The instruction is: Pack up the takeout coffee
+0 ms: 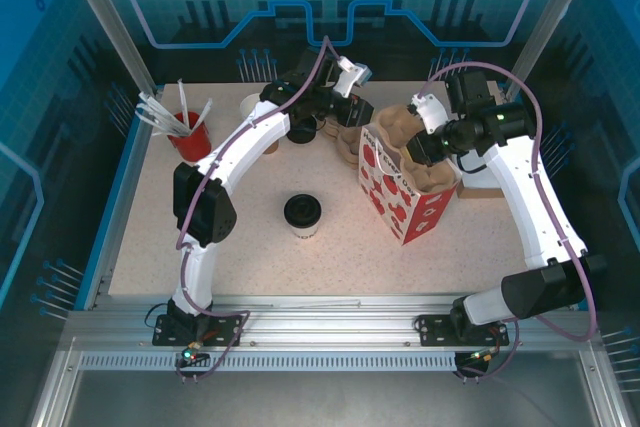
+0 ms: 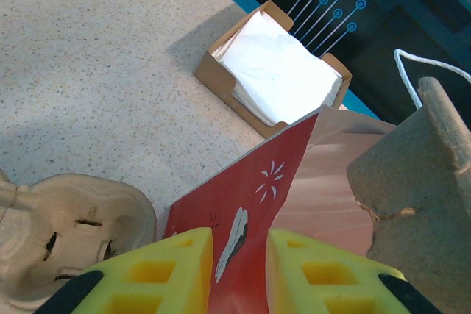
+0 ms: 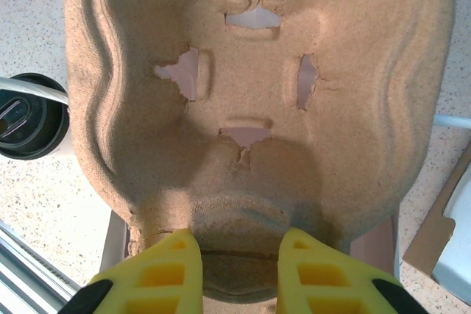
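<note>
The takeout coffee (image 1: 302, 214), a small pale cup under a black lid, stands alone mid-table; its lid also appears at the left edge of the right wrist view (image 3: 26, 115). Right of it stands the strawberry-print bag (image 1: 405, 202), with a brown pulp cup carrier (image 1: 405, 142) sitting in its open top. My left gripper (image 1: 352, 109) reaches over to the bag's far-left corner, and its yellow fingers (image 2: 176, 270) are part open around the red bag wall (image 2: 250, 204). My right gripper (image 3: 239, 270) is shut on a pocket of the carrier (image 3: 250, 86) above the bag.
A red cup of straws (image 1: 188, 132) stands at the back left. White cups (image 1: 250, 105), loose black lids (image 1: 300, 133) and spare pulp carriers (image 2: 66, 233) sit left of the bag's far end. A cardboard box of napkins (image 2: 276, 71) lies to the bag's right.
</note>
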`<state>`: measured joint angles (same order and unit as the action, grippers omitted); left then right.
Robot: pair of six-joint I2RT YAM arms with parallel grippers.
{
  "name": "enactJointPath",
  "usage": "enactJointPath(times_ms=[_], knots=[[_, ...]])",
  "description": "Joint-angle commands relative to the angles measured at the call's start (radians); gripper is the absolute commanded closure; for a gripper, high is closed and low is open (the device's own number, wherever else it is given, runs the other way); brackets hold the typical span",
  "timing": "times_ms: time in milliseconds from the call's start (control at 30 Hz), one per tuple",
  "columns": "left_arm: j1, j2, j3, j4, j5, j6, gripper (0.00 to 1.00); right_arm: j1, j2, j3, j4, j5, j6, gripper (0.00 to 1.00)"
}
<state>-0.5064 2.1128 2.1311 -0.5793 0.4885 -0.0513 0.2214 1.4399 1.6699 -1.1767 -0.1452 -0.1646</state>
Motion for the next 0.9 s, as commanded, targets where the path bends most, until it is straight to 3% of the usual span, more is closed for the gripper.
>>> enactJointPath(times_ms=[0, 567, 867], knots=[[0.017, 0.006, 0.016, -0.012, 0.014, 0.014, 0.72, -0.012, 0.002, 0.018, -0.058, 0.023, -0.003, 0.88], [0.025, 0.011, 0.017, -0.019, 0.011, 0.024, 0.72, -0.022, 0.028, 0.027, -0.070, 0.052, -0.010, 0.88], [0.022, -0.067, 0.028, 0.012, 0.014, -0.042, 0.51, -0.023, 0.018, 0.031, -0.057, 0.003, -0.006, 0.88]])
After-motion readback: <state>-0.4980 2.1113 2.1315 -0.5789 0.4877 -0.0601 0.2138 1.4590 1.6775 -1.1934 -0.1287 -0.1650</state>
